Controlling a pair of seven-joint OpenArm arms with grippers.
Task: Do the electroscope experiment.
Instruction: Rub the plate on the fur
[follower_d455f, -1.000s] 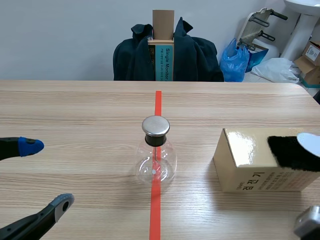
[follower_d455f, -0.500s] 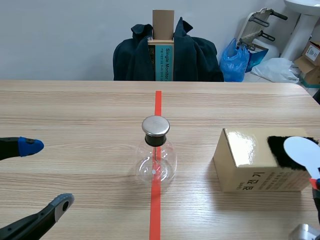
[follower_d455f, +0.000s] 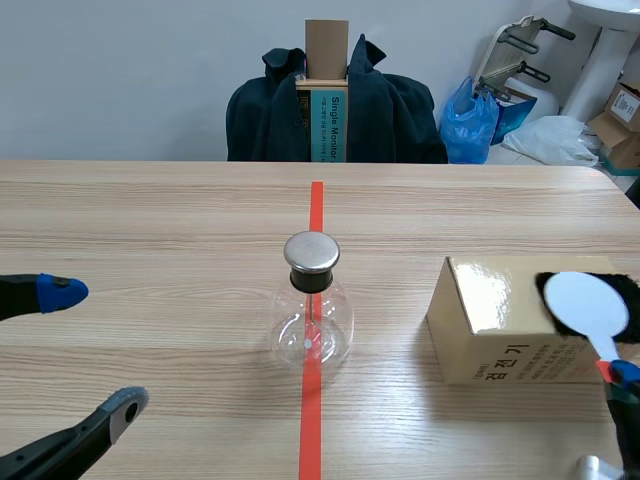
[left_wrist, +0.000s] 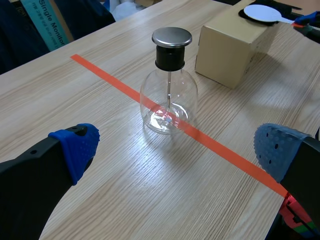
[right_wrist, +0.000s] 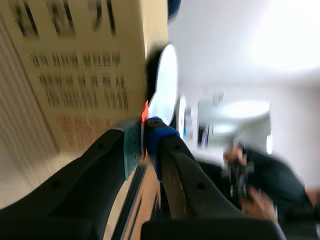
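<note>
Nearest the robot, the left claw (left_wrist: 176, 150) hangs low over the pale wooden worktop (follower_d455f: 150, 220), its blue-padded fingers spread wide and holding nothing. The right claw (right_wrist: 144, 136) is pinched narrowly on the orange-red handle of a white round paddle (follower_d455f: 587, 305). The paddle's disc sits over a black fuzzy cloth (follower_d455f: 634, 295) on top of a glossy tan cardboard box (follower_d455f: 490, 320); I cannot tell whether it touches the cloth.

Ahead of the left claw, at the middle of the worktop, the clear glass electroscope flask (follower_d455f: 312, 325) stands upright on the orange-red tape line (follower_d455f: 317, 205). It has a round bulb, a black stopper, a flat round metal cap (follower_d455f: 311, 252) and a thin rod hanging inside. The box stands near it, apart, on the right arm's side.
</note>
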